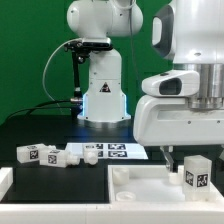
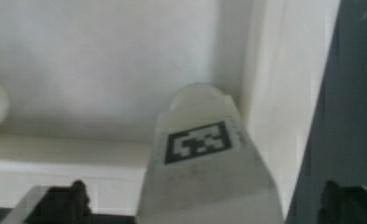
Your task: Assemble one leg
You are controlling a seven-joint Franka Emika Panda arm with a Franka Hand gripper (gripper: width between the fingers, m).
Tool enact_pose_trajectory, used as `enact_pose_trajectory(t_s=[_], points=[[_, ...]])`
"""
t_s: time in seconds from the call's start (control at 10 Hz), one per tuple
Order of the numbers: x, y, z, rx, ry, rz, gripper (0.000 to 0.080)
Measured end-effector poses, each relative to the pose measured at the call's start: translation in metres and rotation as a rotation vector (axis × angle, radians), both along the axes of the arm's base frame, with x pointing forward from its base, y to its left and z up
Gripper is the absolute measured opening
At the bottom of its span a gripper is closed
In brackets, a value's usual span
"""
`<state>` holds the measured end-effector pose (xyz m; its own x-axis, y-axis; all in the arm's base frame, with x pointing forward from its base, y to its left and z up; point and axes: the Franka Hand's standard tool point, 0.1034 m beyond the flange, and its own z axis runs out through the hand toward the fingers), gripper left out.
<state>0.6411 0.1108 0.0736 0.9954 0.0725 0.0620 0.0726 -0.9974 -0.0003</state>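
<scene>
Claw (image 2: 198,205) still open, closing on leg (image 2: 201,150), which stands btwn its fingers in the tray (image 1: 140,190) corner. Imo keep it vertical, lined up w/ corner socket, close slowly.

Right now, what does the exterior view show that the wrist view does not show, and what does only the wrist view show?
Only the exterior view shows the robot's white base, the marker board and the loose legs lying on the black table towards that view's left.

Only the wrist view shows the dark fingers close up, standing apart on either side of the leg, whose tag faces this camera.

Both views show that same leg under the gripper, over the large white panel. The fingers are not touching the leg.
</scene>
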Motion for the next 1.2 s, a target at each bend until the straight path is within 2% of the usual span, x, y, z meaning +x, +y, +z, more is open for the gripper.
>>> enact_pose_trajectory(t_s=[0.1,0.2,0.3,0.6,1.0,1.2], points=[[-0.0001,0.0000,-0.0002,0.003,0.001,-0.047,0.0520],[-0.0002,0.0003,-0.0004,0.011,0.002,-0.147,0.0380],[-0.0002,0.0003,-0.0005,0.016,0.002,-0.232,0.0284],[-0.0003,0.0006,-0.0006,0.027,0.003,-0.404,0.0284],[-0.0054,0.0023,0.0004,0.022,0.027,-1.031,0.0284],[-0.0014,0.0022,-0.0008,0.118,0.009,-1.420,0.0284]])
